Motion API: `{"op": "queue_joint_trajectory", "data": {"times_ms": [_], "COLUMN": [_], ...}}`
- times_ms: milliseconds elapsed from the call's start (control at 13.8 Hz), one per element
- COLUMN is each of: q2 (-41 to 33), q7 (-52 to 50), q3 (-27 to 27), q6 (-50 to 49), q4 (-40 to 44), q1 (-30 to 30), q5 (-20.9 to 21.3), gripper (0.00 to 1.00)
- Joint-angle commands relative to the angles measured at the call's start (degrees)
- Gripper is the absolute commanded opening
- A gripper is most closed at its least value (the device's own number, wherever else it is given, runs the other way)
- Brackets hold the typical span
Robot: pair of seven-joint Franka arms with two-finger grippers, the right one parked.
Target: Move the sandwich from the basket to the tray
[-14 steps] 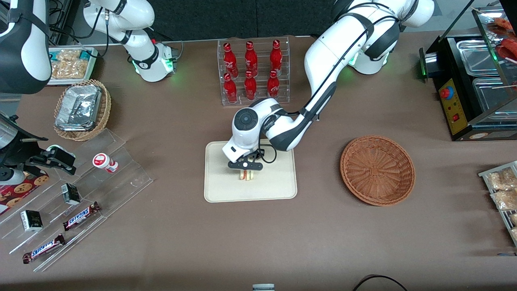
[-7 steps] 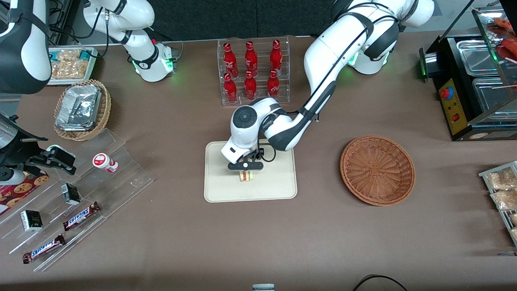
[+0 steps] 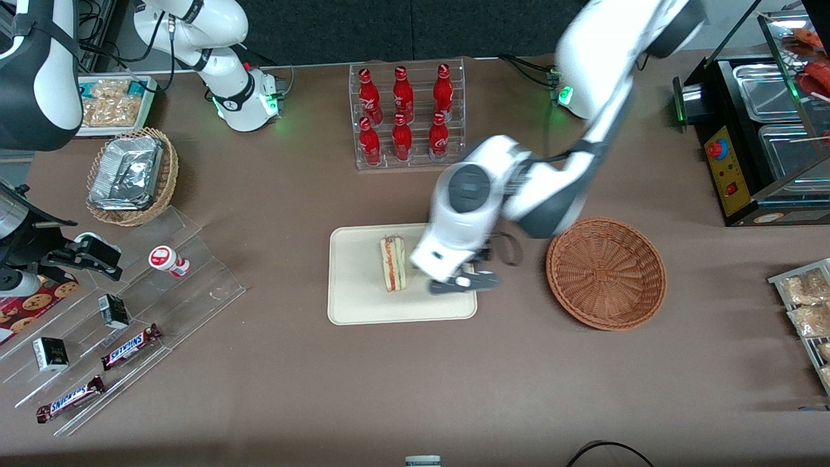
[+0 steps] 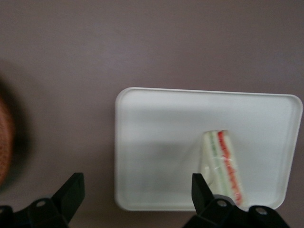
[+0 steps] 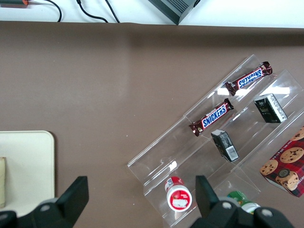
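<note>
- Pale white bread with orange-red and green filling lines marks the sandwich (image 3: pixel 392 263), which lies on the tray (image 3: pixel 355 299), roughly in its middle, with nothing gripping it.
- Cream-beige and rectangular with rounded corners, the tray sits flat on the brown worktop (image 3: pixel 415 389); in the left wrist view the sandwich (image 4: pixel 222 163) lies within its rim (image 4: pixel 124 152), one end close to the edge.
- The gripper (image 3: pixel 464 283) hangs above the tray's edge nearest the basket (image 3: pixel 606 272), just beside the sandwich but not touching it; its fingers (image 4: pixel 71 192) are spread wide apart and hold nothing.
- The basket, round and of reddish-brown wicker, stands on the worktop near the tray, toward the working arm's end, with nothing visible inside it.
- A clear rack of red bottles (image 3: pixel 406 113) stands farther from the front camera than the tray.
- Toward the parked arm's end, a clear stepped stand (image 3: pixel 130 311) carries Snickers bars (image 3: pixel 131 345), and a lighter wicker basket (image 3: pixel 166 183) holds foil packs.
</note>
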Motion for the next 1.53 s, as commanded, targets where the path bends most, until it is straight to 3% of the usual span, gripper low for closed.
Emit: {"op": "queue_joint_trajectory", "data": {"times_ms": [0, 291, 582, 873, 1455], "q2": [-11.62, -22.88, -30.36, -36.52, -37.5], "q7": [11.15, 27.93, 34.62, 35.52, 35.88], "q3": [-0.72, -0.72, -0.46, 0.33, 0.77], "q6": [1.22, 1.22, 0.87, -1.85, -13.17], "q4": [-16.07, -28.31, -32.73, -31.07, -19.38], "q1": [9.43, 21.75, 30.11, 33.54, 33.55], "q5": [-3.46, -3.46, -3.46, -3.55, -3.37], "gripper": [0.99, 1.0, 1.0, 1.0, 1.0]}}
